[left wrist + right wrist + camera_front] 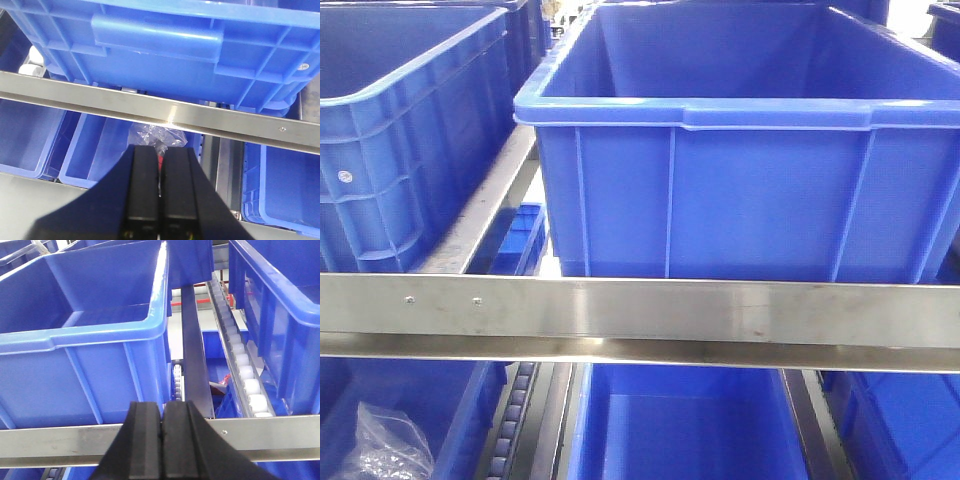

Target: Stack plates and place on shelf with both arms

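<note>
Plates show in no view, so where they lie cannot be told. Left gripper and right gripper are both pinched closed, holding nothing, just before the shelf rail. Pushing ahead risks striking the rail or a bin.

A steel rail is crossing just ahead of the right gripper, a bin blocking behind it; the roller lane right is lying open.
</note>
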